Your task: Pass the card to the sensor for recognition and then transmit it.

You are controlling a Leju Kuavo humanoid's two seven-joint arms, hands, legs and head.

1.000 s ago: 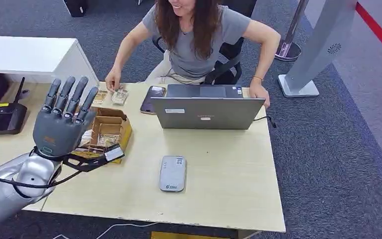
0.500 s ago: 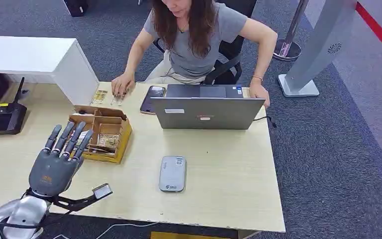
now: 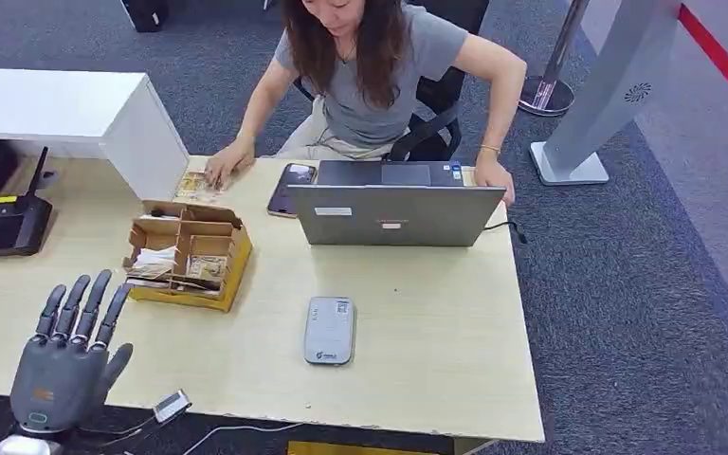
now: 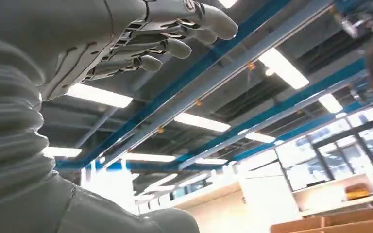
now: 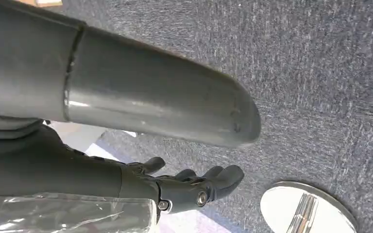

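Head view: left hand [image 3: 62, 374] is hovering at tabletop [image 3: 417, 322] near-left edge, fingers [image 3: 81, 303] spread apart, holding nothing.
Sensor [image 3: 329, 330]: lying mid-tabletop, awaiting card.
Right hand [image 5: 194, 187]: hanging over floor, fingers loosely apart, empty.

No words or numbers can be read. The small grey card reader [image 3: 329, 330], just in front of the laptop [image 3: 393, 214], has a little square code and a green logo on it, too small to make out. The back of the laptop has a white sticker and a small mark, both too blurry to read.
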